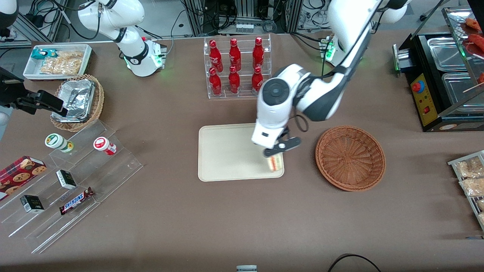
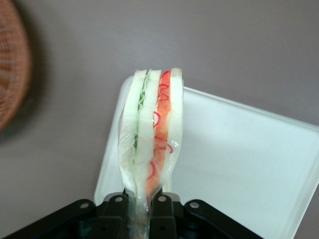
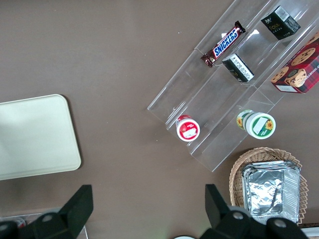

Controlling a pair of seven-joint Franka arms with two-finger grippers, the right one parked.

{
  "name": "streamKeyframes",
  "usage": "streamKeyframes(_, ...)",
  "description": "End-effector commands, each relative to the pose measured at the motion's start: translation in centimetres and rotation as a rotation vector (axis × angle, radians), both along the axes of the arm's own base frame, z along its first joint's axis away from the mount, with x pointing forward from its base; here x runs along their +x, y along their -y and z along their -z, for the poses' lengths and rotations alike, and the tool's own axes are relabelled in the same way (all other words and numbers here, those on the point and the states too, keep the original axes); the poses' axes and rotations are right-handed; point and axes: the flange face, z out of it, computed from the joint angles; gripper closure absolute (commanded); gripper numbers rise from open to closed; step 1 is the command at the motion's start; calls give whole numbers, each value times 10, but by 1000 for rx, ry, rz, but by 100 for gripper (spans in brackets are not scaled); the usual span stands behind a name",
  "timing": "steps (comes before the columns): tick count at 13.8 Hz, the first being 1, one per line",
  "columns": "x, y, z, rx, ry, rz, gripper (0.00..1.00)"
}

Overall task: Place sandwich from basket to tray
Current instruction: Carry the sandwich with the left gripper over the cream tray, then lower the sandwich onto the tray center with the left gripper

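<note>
**Mia:** Front view first. Where is the sandwich (image 1: 275, 163) now?

**Ben:** It hangs in the gripper (image 1: 278, 152), over the corner of the tray (image 1: 227, 151) that is closest to the basket (image 1: 350, 157). The wrist view shows the two black fingers (image 2: 115, 205) squeezed tight on the thin end of the sandwich (image 2: 152, 134), so it is clamped.

**Mia:** Is anything in the basket?

**Ben:** No, it looks bare inside. So I think picking up is done, and putting down is the step now.

**Mia:** What comes next?

**Ben:** I think the arm needs to go lower until the sandwich sits on the tray, then let go. I cannot tell if it touches the tray yet.

**Mia:** Is it too close to the edge?

**Ben:** Kind of. The sandwich is right by the tray's rim (image 2: 110, 164), near the rounded corner. If it drops there it could tip over the low rim onto the brown table (image 1: 170, 219). Sliding a bit toward the middle looks safer to me.

**Mia:** Is there room?

**Ben:** Lots. The tray has nothing else on it. The rack of red bottles (image 1: 236, 66) is farther from the camera, well apart, and the basket sits beside the tray with a gap between them.
</note>
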Motion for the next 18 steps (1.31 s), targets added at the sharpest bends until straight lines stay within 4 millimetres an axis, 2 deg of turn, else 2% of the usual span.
streamKeyframes(1, -5, 29, 36, -3, 4, 133, 93)
streamKeyframes(2, -14, 44, 49, -23, 12, 152, 93)
streamKeyframes(4, -20, 57, 71, -50, 24, 171, 93)
streamKeyframes(6, -29, 71, 83, -71, 34, 189, 93)
streamKeyframes(10, -33, 77, 91, -75, 28, 175, 91)
streamKeyframes(12, -46, 87, 99, -74, 11, 180, 91)
streamKeyframes(15, -54, 90, 104, -68, -9, 158, 89)
streamKeyframes(16, -57, 91, 108, -63, -17, 152, 73)
streamKeyframes(17, -62, 91, 112, -55, -26, 150, 33)
streamKeyframes(18, -63, 91, 110, -50, -29, 150, 13)
